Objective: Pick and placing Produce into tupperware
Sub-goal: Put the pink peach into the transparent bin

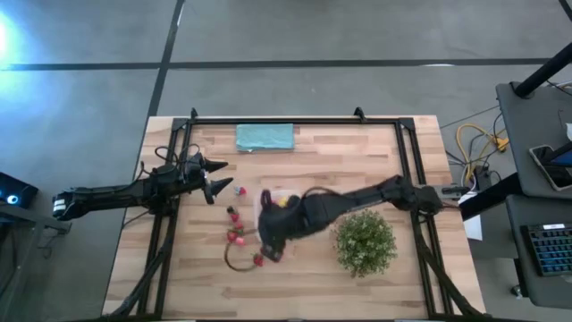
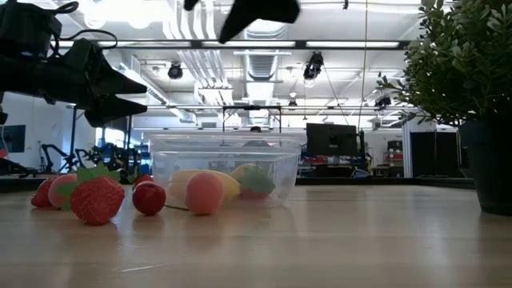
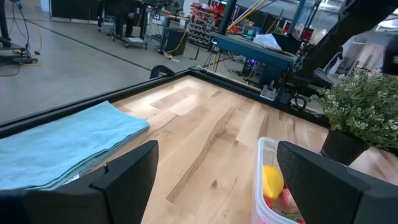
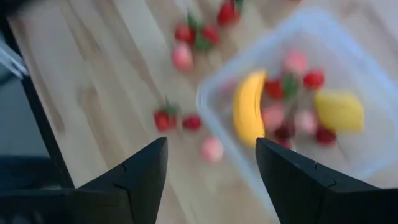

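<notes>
Both arms over the table, fruit partly in the box.

The left gripper point(image 1: 217, 176) waits open at the table's left edge, near the teal cloth point(image 1: 265, 137). Loose strawberries point(image 1: 234, 234) lie on the wood between it and the tupperware point(image 2: 226, 169), which the high view shows only in part beside the right arm. It holds a banana point(image 4: 247, 107), a lemon point(image 4: 339, 110) and what look like strawberries. The right gripper point(image 4: 211, 167) hangs empty above it, fingers apart, left of the plant point(image 1: 365, 241).
</notes>
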Motion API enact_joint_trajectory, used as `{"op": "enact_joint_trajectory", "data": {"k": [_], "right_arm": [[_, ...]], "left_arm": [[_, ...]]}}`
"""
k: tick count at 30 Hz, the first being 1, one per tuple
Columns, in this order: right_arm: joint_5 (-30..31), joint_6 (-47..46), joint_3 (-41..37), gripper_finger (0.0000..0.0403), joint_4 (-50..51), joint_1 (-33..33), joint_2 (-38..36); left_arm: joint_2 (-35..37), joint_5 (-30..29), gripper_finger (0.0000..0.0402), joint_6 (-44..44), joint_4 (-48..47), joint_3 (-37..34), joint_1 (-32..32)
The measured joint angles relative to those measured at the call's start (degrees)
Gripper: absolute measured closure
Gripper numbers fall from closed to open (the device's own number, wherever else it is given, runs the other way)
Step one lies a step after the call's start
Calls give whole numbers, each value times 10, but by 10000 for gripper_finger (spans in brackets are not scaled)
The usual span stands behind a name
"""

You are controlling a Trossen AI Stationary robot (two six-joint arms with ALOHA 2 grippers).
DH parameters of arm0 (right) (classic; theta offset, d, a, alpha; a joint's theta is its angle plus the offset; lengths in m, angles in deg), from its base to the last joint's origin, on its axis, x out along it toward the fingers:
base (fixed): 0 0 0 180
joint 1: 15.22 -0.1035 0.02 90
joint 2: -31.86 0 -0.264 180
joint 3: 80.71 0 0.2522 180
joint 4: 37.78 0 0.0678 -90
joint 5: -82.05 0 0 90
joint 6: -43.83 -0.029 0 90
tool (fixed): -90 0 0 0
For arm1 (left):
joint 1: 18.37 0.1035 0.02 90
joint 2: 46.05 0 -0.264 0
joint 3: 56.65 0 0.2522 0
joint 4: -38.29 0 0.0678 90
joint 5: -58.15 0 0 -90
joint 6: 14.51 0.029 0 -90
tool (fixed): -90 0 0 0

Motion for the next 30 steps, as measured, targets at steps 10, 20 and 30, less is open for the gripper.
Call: {"op": "enact_joint_trajectory", "data": {"k": [10, 20, 30], "right_arm": [[22, -65, -3, 170, 30, -80, 70], [43, -28, -5, 170, 19, -117, 148], [74, -70, -7, 170, -4, -90, 164]], "left_arm": [[0, 0, 88, 0, 0, 0, 0], [0, 0, 88, 0, 0, 0, 0], [0, 0, 88, 0, 0, 0, 0]]}}
